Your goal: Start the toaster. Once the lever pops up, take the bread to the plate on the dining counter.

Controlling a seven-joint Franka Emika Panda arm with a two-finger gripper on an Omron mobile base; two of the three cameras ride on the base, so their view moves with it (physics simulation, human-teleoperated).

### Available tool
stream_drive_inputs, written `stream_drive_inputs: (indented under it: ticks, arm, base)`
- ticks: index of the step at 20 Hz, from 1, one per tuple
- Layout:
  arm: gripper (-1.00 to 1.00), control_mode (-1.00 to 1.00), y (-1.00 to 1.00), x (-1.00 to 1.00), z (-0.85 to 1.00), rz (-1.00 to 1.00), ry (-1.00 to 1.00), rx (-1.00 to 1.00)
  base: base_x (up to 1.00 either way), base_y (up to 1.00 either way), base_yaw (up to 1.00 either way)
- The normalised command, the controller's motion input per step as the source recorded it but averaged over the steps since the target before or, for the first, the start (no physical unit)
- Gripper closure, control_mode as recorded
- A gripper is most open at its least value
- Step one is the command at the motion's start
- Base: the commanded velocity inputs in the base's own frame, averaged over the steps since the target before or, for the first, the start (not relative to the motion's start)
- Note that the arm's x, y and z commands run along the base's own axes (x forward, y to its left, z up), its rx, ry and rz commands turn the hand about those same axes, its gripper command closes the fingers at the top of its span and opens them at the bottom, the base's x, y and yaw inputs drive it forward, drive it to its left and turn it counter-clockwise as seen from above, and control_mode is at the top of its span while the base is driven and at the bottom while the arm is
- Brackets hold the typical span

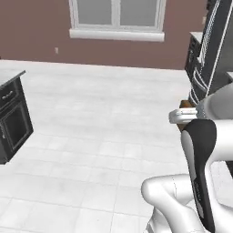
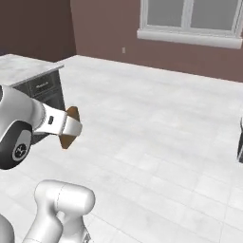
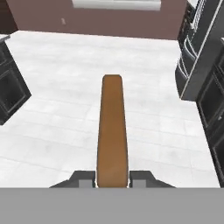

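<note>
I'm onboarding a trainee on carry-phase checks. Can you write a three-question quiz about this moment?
1. True or false: the two-finger gripper is shut on the thin brown toasted bread slice.
2. In the hand view, the slice is seen: A) edge-on, B) flat face to the camera, C) lying on the floor.
3. Fill in: beyond the slice lies a pale tiled ____, under a white-framed window.

Key: 1 true; 2 A; 3 floor.

a home kitchen: dark cabinets [image 1: 11, 120], marble worktop [image 2: 21, 69], tiled floor [image 1: 91, 136], window [image 1: 117, 18].
</note>
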Motion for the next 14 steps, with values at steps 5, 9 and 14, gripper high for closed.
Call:
stream_drive_inputs:
  ticks: [5,9,14]
  arm:
    - [1.00,1.00,0.00,0.00,0.00,0.00,0.00,0.00]
    - [1.00,1.00,0.00,0.00,0.00,0.00,0.00,0.00]
    - [1.00,1.00,0.00,0.00,0.00,0.00,0.00,0.00]
  base:
    - [0.09,0.00,0.97]
    - [0.41,0.00,0.89]
    - [0.62,-0.02,0.84]
